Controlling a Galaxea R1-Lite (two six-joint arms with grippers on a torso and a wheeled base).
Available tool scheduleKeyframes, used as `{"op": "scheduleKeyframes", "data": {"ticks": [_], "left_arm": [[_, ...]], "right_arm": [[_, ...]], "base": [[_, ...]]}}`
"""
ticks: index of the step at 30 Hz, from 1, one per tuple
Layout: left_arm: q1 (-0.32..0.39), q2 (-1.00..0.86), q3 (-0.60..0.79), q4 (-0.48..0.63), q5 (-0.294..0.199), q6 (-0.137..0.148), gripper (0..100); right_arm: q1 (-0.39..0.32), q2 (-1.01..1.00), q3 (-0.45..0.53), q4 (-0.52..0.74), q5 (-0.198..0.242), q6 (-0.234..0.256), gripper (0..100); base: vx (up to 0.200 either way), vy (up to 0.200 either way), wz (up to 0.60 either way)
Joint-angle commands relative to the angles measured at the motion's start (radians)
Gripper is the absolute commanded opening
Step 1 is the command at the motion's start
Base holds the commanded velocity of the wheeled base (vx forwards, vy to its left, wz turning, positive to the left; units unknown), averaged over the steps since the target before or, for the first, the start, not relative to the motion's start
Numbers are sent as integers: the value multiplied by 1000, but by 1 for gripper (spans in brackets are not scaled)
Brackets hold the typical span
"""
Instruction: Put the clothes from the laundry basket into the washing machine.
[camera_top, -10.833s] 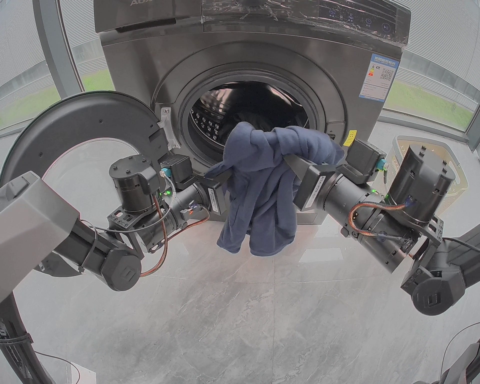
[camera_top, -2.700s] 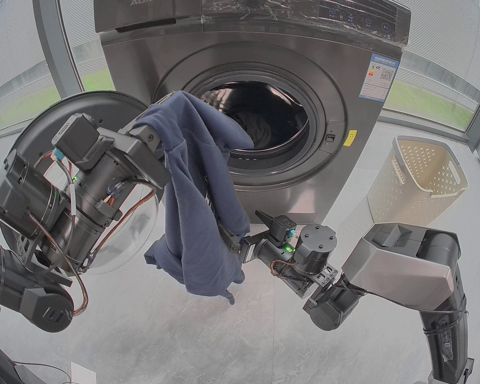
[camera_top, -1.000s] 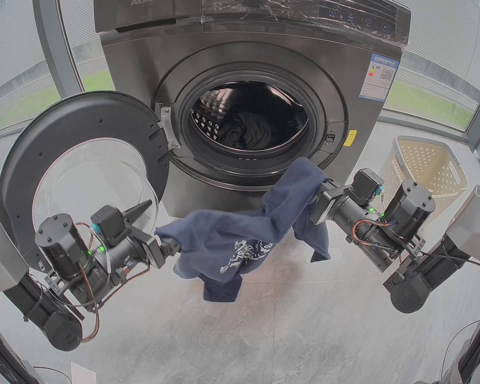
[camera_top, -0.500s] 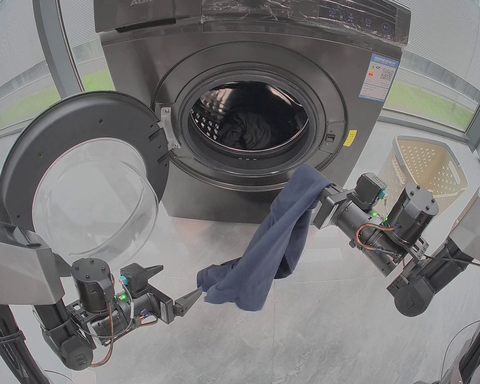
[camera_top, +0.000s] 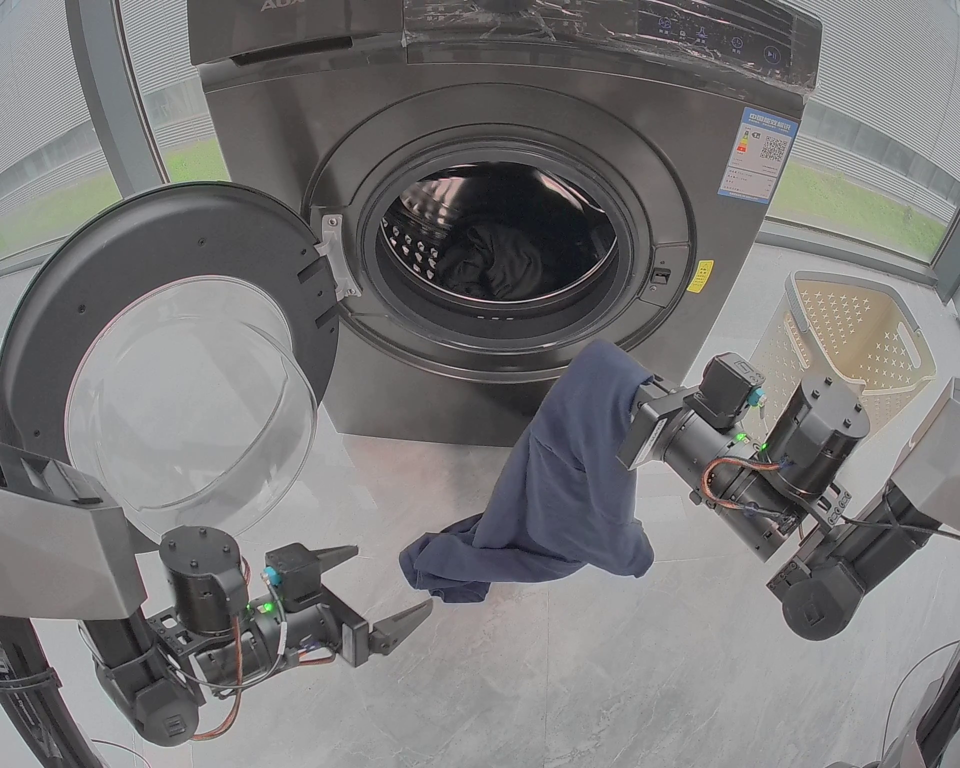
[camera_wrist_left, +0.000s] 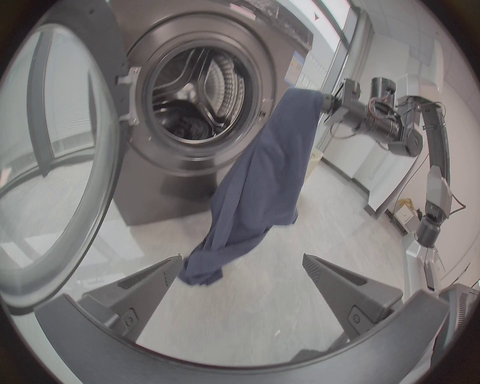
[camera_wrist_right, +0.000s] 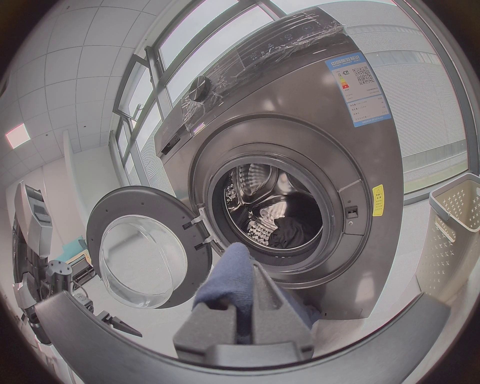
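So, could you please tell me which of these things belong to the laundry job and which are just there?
Belong to the job: navy garment, clamped in the right hand; open left hand, low by the floor; washing machine, its door open; dark clothes in the drum; laundry basket.
Just there: label sticker; yellow sticker; windows.

The grey floor (camera_top: 600, 660) bears washing machine (camera_top: 620, 130) and laundry basket (camera_top: 850, 350).
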Motion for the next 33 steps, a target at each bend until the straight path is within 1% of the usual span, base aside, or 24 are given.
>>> {"op": "scheduleKeyframes", "data": {"ticks": [1, 4, 5, 6, 7, 9, 11, 13, 16, 20, 22, 25, 28, 33], "left_arm": [[-96, 14, -241, -1, -21, -22, 100], [-123, 48, -334, 1, -13, -52, 100], [-140, 68, -391, 1, -8, -72, 100], [-148, 79, -420, 1, -7, -81, 100], [-148, 79, -420, 1, -7, -81, 100], [-162, 105, -486, 4, -7, -89, 100], [-169, 110, -510, 15, -7, -92, 100], [-182, 116, -557, 33, -7, -103, 100], [-202, 119, -589, 70, -7, -115, 100], [-212, 149, -641, 84, -4, -117, 100], [-225, 171, -682, 84, 12, -117, 100], [-238, 197, -724, 91, 21, -115, 100], [-243, 234, -773, 101, 27, -117, 100], [-241, 268, -807, 104, 33, -115, 100]], "right_arm": [[25, 20, -3, 1, -25, 0, 0], [27, 25, -6, 1, -33, 0, 0], [28, 28, -7, 1, -33, 0, 0], [28, 28, -9, 1, -34, 0, 0], [28, 28, -9, 1, -34, 0, 0], [30, 28, -15, 1, -34, 0, 0], [30, 30, -21, 1, -34, 1, 0], [30, 40, -32, -1, -34, 3, 0], [33, 43, -35, 1, -34, 3, 0], [42, 51, -36, -1, -36, 4, 0], [47, 53, -36, -1, -36, 6, 0], [50, 53, -36, -1, -36, 6, 0], [50, 51, -36, -1, -36, 6, 0], [50, 51, -36, -1, -36, 8, 0]], "base": [[0, 0, 0], [0, 0, 0], [0, 0, 0], [0, 0, 0], [0, 0, 0], [0, 0, 0], [0, 0, 0], [0, 0, 0], [0, 0, 0], [0, 0, 0], [0, 0, 0], [0, 0, 0], [0, 0, 0], [0, 0, 0]]}}
